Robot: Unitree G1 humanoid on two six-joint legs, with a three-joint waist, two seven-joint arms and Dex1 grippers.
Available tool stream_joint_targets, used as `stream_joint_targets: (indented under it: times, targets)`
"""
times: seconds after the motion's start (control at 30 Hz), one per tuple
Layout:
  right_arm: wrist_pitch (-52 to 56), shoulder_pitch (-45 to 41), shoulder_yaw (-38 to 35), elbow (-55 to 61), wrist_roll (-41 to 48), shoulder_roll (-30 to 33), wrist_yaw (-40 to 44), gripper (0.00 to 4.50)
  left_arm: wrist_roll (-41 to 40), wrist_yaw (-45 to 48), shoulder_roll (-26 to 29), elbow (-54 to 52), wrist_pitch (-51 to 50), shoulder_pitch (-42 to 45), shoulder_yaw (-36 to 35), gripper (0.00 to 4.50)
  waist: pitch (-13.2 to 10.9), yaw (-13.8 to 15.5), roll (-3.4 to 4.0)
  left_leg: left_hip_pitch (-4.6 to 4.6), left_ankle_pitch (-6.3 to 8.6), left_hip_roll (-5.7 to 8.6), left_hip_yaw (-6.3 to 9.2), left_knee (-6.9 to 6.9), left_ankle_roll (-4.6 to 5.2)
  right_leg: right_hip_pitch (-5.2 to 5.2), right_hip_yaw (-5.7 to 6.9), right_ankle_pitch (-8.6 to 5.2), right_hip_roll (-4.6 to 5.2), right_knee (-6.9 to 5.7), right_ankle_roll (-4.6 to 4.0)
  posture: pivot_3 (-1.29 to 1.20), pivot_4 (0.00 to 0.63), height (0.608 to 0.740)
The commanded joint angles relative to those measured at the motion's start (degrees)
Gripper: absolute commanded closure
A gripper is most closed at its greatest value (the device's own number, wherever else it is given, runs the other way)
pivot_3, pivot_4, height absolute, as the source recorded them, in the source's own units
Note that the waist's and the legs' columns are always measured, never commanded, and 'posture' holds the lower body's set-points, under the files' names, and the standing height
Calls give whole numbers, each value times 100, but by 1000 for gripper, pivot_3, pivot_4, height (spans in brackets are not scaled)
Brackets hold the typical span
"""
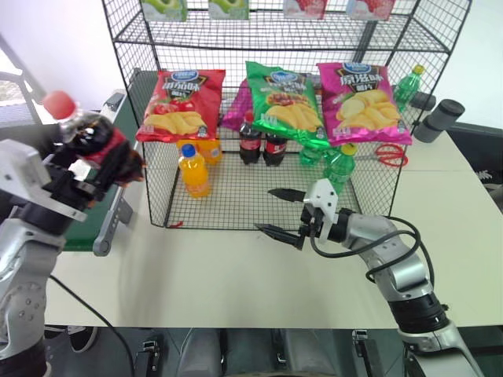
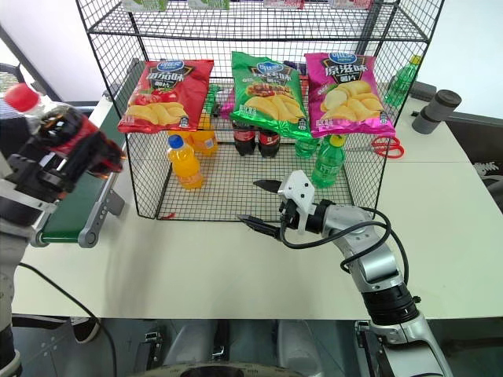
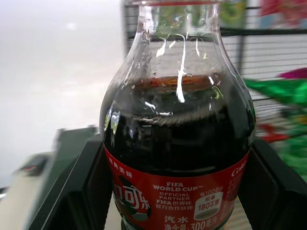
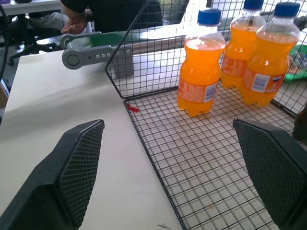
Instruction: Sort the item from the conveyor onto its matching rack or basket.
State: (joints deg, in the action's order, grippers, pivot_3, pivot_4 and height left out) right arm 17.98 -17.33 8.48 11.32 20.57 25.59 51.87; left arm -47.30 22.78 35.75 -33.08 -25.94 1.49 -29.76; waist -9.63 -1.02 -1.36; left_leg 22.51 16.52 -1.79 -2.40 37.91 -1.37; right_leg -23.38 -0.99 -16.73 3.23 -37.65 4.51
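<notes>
The item, a small cola bottle (image 1: 85, 129) with a red cap and red label, is held tilted in the air at the left, above the conveyor (image 1: 108, 214). My left gripper (image 1: 118, 157) is shut on its labelled body, and in the left wrist view the black fingers (image 3: 79, 191) press both sides of the bottle (image 3: 177, 139). My right gripper (image 1: 267, 210) hangs open and empty over the table just in front of the rack (image 1: 157, 196), a black wire-grid shelf with chip bags across its front.
Inside the rack stand orange-drink bottles (image 4: 199, 72), two cola bottles (image 1: 262, 145) and green bottles (image 1: 338, 163). Red scissors (image 1: 391, 154) and black cylinders (image 1: 440, 118) lie at the right. A person's hand (image 4: 74, 26) rests beyond the conveyor's end roller (image 4: 74, 58).
</notes>
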Motion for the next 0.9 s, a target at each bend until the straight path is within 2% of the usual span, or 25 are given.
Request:
stream_joint_targets:
  times: [0.03,0.13,0.4,0.6,0.9]
  targets:
    - [220,-185,-37,442,265,23,69,0,-438,160,131,-412,-341,141,412,1535,-2,-8,4,0,0,0,0,0,0,0,1,0,-1,0,0,0,150,734]
    - [783,-381,-25,681,564,-21,-8,0,-494,513,-49,-378,-500,350,1229,1535,-2,0,4,1,0,0,0,0,1,-1,1,1,-4,0,1,0,150,734]
    - [1798,-553,-111,1087,1184,-42,-252,0,-111,1174,-401,241,-420,1039,2239,1535,-3,17,4,2,-1,2,0,1,2,0,1,6,-15,0,12,0,150,734]
    - [1940,-528,47,1154,1143,7,-308,0,-47,1595,-630,458,-513,1503,2732,1535,-3,20,4,5,1,-1,1,7,6,2,-2,9,-33,3,17,0,150,734]
    - [1924,-570,86,1034,1208,-191,-412,0,140,1903,-684,457,-564,1608,3081,1535,-3,14,4,4,1,-12,8,8,8,1,-4,10,-60,0,19,0,150,734]
